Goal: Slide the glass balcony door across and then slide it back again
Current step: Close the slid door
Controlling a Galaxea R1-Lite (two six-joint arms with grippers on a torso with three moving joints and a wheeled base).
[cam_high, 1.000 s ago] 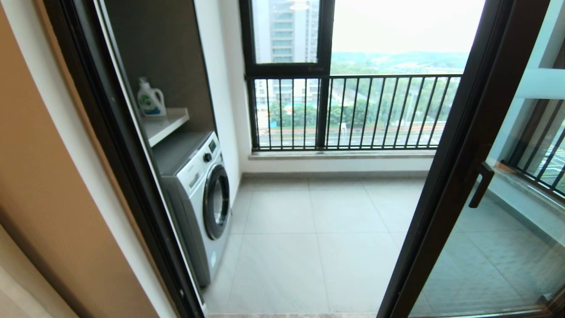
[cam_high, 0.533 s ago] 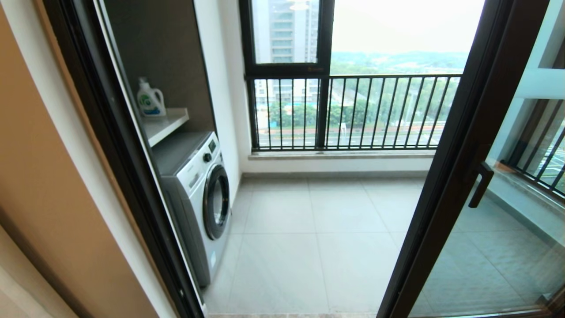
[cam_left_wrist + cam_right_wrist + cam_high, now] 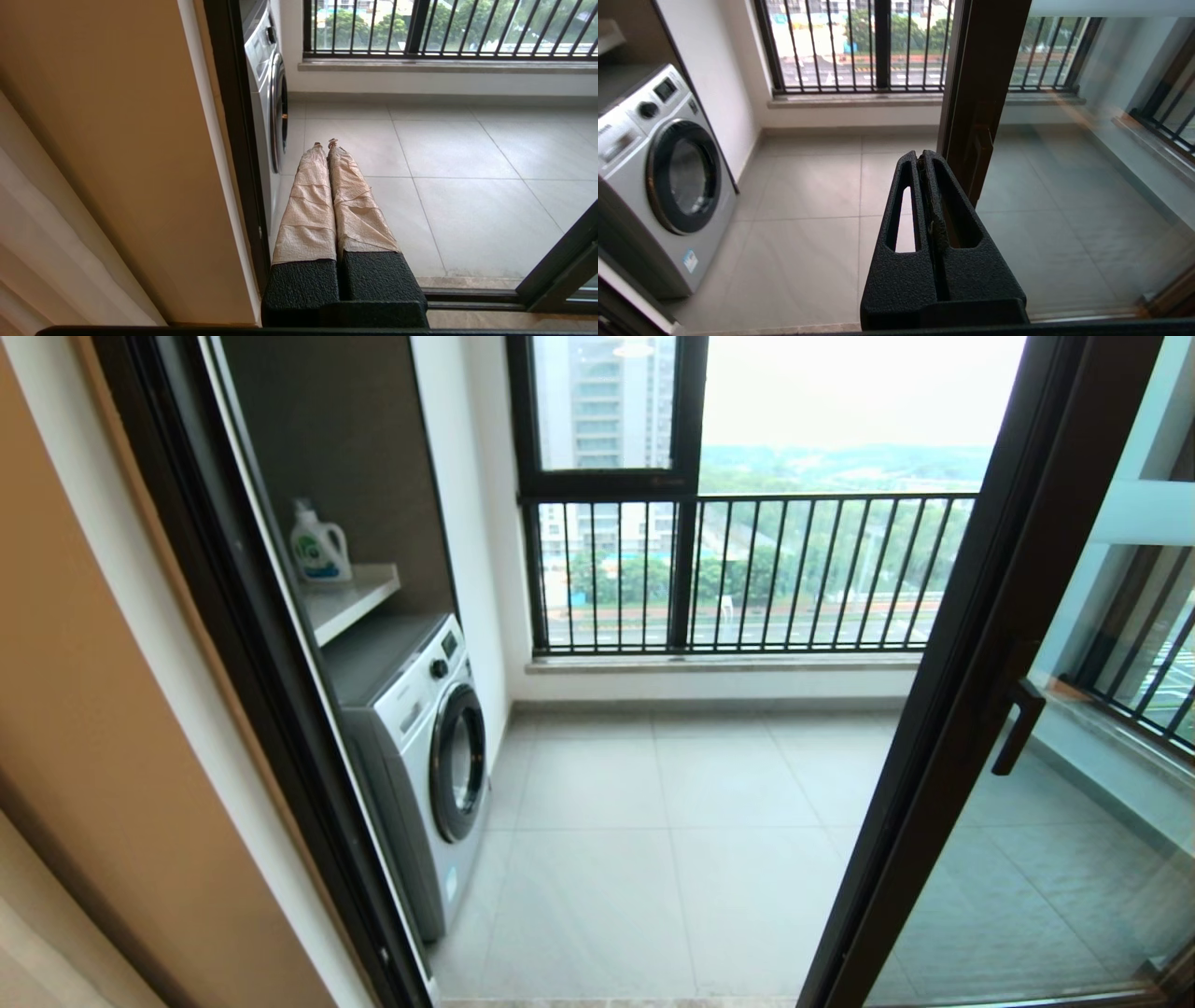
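The glass balcony door (image 3: 980, 709) stands at the right of the head view, leaving the doorway wide open. It has a dark brown frame, a black bar handle (image 3: 1018, 726) and clear glass. The visible part of its frosted band (image 3: 1144, 513) shows no characters. Neither gripper appears in the head view. My right gripper (image 3: 920, 156) is shut and empty, close in front of the door frame (image 3: 985, 93) beside its handle (image 3: 980, 158) and apart from it. My left gripper (image 3: 325, 143), with tape-wrapped fingers, is shut and empty by the left door jamb (image 3: 233, 140).
A washing machine (image 3: 420, 747) stands inside the balcony at the left, under a shelf with a detergent bottle (image 3: 319, 546). The black-framed outer window with railing bars (image 3: 738, 574) closes the far side. Grey floor tiles (image 3: 653, 859) lie between, and the floor track (image 3: 467, 298) runs along the threshold.
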